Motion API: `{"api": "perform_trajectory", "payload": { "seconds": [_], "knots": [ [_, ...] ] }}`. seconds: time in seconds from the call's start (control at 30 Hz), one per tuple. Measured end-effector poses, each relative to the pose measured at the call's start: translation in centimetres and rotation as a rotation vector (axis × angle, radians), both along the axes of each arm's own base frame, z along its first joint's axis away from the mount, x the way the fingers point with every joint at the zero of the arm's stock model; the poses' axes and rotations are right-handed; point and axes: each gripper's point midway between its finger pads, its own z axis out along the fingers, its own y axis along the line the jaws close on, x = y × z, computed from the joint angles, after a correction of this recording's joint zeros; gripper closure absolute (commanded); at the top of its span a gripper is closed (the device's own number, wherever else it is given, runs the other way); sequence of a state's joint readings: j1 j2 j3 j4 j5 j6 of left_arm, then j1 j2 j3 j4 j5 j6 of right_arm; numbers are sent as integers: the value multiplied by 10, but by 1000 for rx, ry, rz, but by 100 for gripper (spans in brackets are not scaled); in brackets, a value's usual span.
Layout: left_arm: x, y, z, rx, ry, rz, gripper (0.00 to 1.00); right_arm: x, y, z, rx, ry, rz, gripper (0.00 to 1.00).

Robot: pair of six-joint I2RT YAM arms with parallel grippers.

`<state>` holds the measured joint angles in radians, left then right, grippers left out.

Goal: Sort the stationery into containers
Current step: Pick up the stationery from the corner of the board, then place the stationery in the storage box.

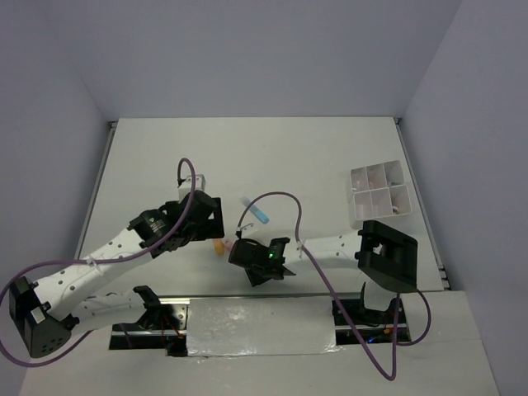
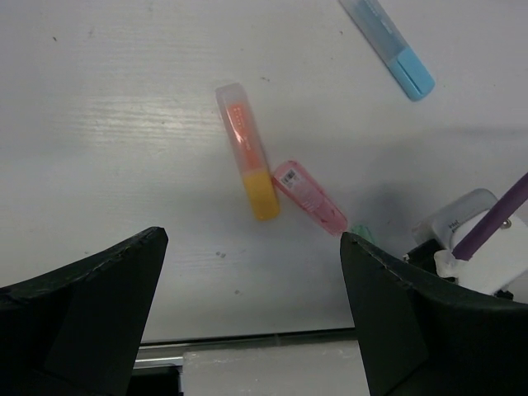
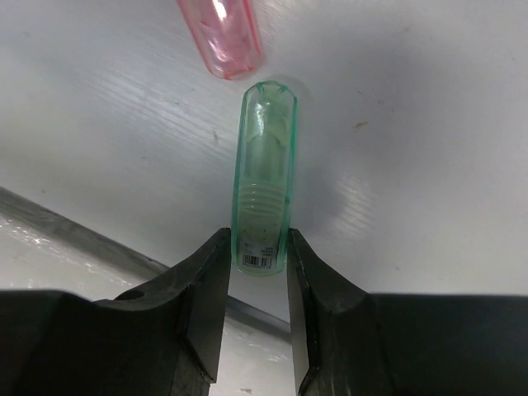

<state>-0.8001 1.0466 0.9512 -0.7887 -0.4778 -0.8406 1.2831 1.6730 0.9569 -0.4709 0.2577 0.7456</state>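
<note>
Right gripper (image 3: 260, 252) was down on the table (image 1: 330, 148), its two fingers pinched against either side of the green marker (image 3: 266, 165) at its labelled near end. That looked like a grip, though the marker lay flat on the surface, not yet lifted. It sat close to the table's near edge, about midway along it, pointing away from the gripper. Just past its far tip lay the pink marker (image 3: 221, 37), near it but apart.

Left gripper (image 2: 252, 247) hung above the table with its jaws spread wide and nothing between them. Below it the orange marker (image 2: 247, 153) touched the pink one at one end. The blue marker (image 2: 388, 45) lay farther in toward the table's middle, well apart.

So the step in hand was the pick of the green marker. Next came the carry: a straight lift to avoid nudging the pink one, then a handover to the left gripper, the right one opening just after the left closed on the marker. With the hold so near the end, the marker could droop or swivel on the way.
</note>
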Motion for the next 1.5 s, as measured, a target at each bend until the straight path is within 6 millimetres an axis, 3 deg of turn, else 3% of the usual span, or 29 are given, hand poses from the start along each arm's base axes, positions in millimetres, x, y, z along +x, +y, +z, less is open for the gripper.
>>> {"api": "perform_trajectory", "payload": {
  "seconds": [0.13,0.37,0.6,0.77,1.07,1.13,1.37,1.4,1.43,1.47,1.5],
  "knots": [
    [-8,-10,-7,-72,15,-42,1,1,8,0,47,-11,25,81],
    [-16,-41,-5,-259,13,-122,1,2,-4,14,123,-63,63,80],
    [-17,-80,3,-443,26,-200,1,13,0,75,297,-184,65,80],
    [-15,-110,7,-565,47,-251,8,18,-10,104,412,-260,37,79],
    [-16,-139,20,-698,45,-337,44,25,-15,140,519,-342,-3,79],
    [-16,-141,21,-708,49,-344,58,25,-14,145,539,-350,-2,79],
    [-15,-147,21,-720,47,-374,87,26,-13,147,540,-363,5,78],
    [-15,-148,20,-719,51,-374,98,26,-14,147,537,-362,7,76],
    [-15,-148,20,-719,53,-376,100,26,-14,146,534,-363,8,64],
    [-15,-149,19,-719,55,-377,100,26,-15,145,531,-363,10,49],
    [-15,-149,18,-719,57,-379,100,26,-15,145,532,-362,11,28]
  ]
}}
